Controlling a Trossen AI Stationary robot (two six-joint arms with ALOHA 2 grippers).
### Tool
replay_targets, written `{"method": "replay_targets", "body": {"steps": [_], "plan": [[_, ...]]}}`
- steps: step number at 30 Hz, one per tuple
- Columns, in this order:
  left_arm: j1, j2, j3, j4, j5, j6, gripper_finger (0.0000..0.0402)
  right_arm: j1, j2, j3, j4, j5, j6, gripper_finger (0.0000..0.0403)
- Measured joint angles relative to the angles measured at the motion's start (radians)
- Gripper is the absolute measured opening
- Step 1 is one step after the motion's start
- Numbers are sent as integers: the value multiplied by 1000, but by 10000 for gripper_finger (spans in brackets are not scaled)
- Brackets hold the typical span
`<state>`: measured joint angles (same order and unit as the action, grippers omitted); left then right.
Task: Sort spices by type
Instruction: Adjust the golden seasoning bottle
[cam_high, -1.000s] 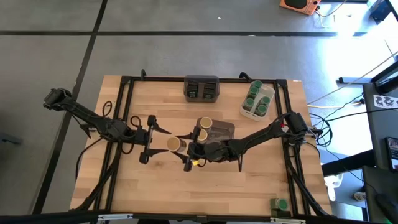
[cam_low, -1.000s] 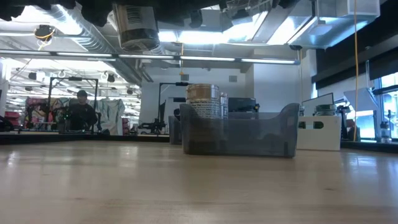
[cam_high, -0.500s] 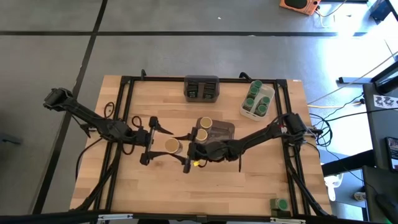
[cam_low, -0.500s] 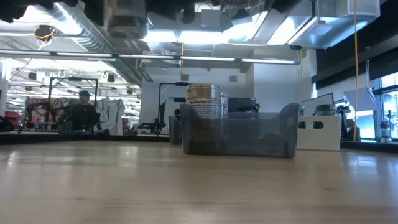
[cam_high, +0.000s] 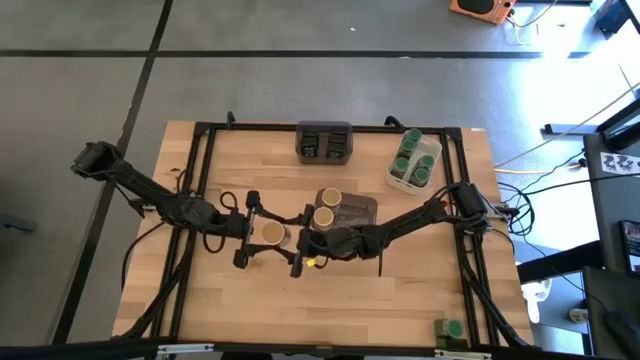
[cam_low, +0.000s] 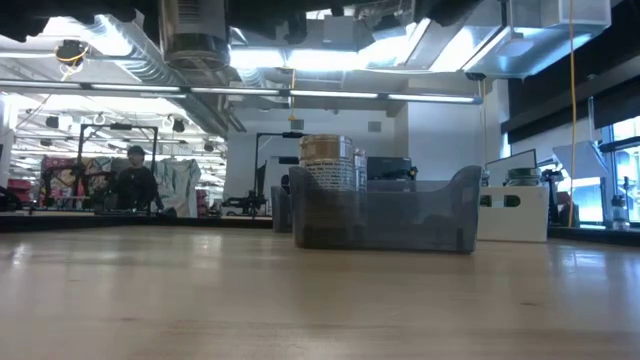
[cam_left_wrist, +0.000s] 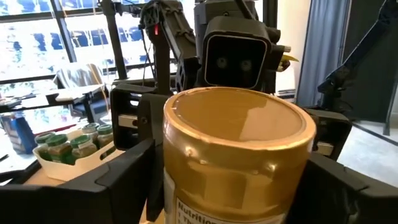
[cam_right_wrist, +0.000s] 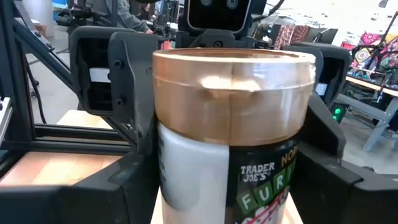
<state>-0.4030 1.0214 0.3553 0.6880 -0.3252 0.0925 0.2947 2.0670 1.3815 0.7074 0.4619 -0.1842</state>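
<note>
Upright, tan-lidded jar (cam_high: 271, 233) between tools.

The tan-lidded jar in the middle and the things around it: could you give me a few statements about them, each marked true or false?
1. The right pincer holds a tan-lidded jar. True.
2. That jar stands on the table. False: it is held up above it.
3. Green-lidded jars stand in the white tray. True.
4. The grey bin near the middle holds dark tins. False: it holds tan-lidded jars.
</note>
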Motion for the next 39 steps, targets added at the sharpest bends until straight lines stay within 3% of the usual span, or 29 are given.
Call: {"method": "replay_targets", "body": {"steps": [8, 13, 19, 26, 33, 39], "plan": [[0, -5, 3, -42, -20, 7, 307, 14, -5, 0, -57, 33, -10, 355], [-3, -61, 4, -143, -50, 11, 273, 75, -79, 0, -194, 248, -77, 381], [-7, -87, 1, -208, -57, 3, 276, 119, -126, 2, -274, 368, -112, 380], [-23, -46, -31, -279, -58, -110, 274, 103, -123, 2, -290, 331, -84, 376], [-27, 19, -168, -79, -61, -218, 273, 40, -119, -1, -346, 123, 62, 376], [-24, 136, -219, 54, -99, -249, 273, 16, -92, -1, -354, 76, 128, 376]]}}
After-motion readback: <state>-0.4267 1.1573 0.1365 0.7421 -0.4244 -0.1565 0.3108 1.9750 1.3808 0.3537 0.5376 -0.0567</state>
